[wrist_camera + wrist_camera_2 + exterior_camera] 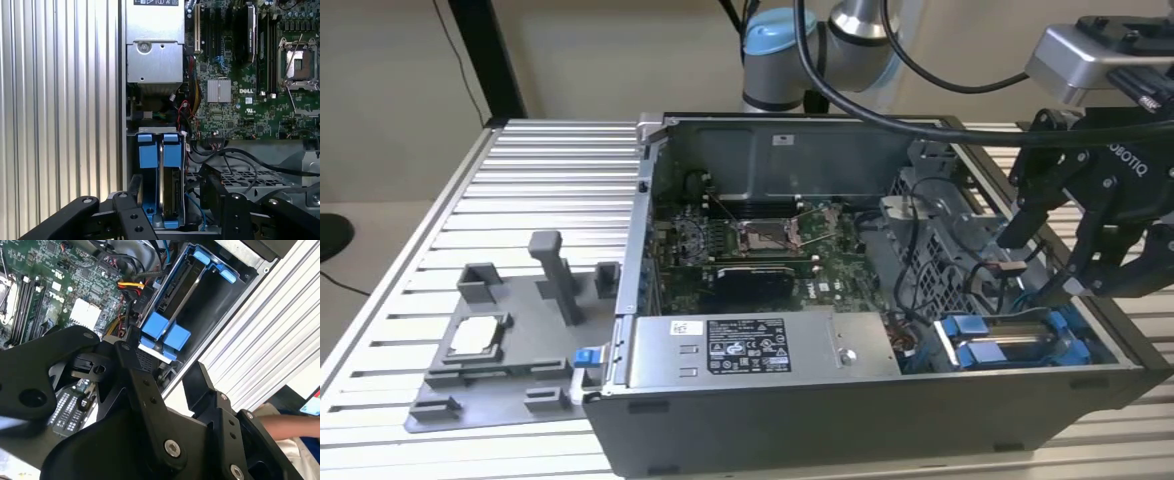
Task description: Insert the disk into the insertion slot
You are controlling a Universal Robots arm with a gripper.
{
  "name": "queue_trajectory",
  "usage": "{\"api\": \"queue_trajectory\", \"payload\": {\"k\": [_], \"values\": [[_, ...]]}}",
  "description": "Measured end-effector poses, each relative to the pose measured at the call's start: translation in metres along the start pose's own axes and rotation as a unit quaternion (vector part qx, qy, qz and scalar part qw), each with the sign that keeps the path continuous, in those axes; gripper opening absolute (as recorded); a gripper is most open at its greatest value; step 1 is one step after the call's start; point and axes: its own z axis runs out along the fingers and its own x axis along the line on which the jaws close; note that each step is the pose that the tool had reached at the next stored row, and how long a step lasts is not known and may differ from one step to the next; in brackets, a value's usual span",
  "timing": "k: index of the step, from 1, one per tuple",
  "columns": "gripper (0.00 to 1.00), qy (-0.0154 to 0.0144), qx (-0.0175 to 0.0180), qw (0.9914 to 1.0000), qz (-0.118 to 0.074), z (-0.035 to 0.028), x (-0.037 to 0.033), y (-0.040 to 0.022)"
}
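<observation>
1. Aluminium slats make up the table [520,190], a flat bed that keeps the whole job within the arm's reach.
2. Laid on its side with the cover off, the computer case [854,425] opens upward, which I judge is so the bays can be worked from above.
3. Along the case's front wall in the exterior view sits the long grey box [747,345] with its sticker, leaving the corner toward the exterior view's right for drives.
4. Over that corner hangs the gripper [1031,282], its claw spread apart and clamped on nothing. In the first wrist view the fingers [135,186] stand one on either side of the drive, apparently straddling it.
5. Dark grey and narrow, the insertion slot [220,310] takes its load on edge.
6. Inside that slot stands the disk [172,175], edge-on. Whether it is fully home I cannot tell.
7. Smallest are its blue tabs [150,150], at the slot's mouth where they can be reached.
</observation>
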Motion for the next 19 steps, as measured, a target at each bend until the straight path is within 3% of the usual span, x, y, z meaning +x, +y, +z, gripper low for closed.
{"api": "queue_trajectory", "payload": {"k": [7,8,10,12,13,15,19], "values": [[1.00,-0.0001,0.0001,1.00000,0.000,0.0003,0.0000,0.0000],[1.00,-0.0015,0.0008,1.00000,0.000,0.0004,0.0001,0.0000],[1.00,-0.0072,0.0033,0.99997,0.000,0.0004,0.0000,-0.0004],[1.00,-0.0144,0.0092,0.99985,-0.001,0.0003,0.0000,-0.0013],[1.00,-0.0165,0.0118,0.99979,-0.001,0.0003,0.0000,-0.0018],[1.00,-0.0176,0.0153,0.99973,-0.001,0.0014,-0.0008,-0.0021],[1.00,-0.0177,0.0156,0.99972,0.002,0.0048,-0.0039,-0.0023]]}}
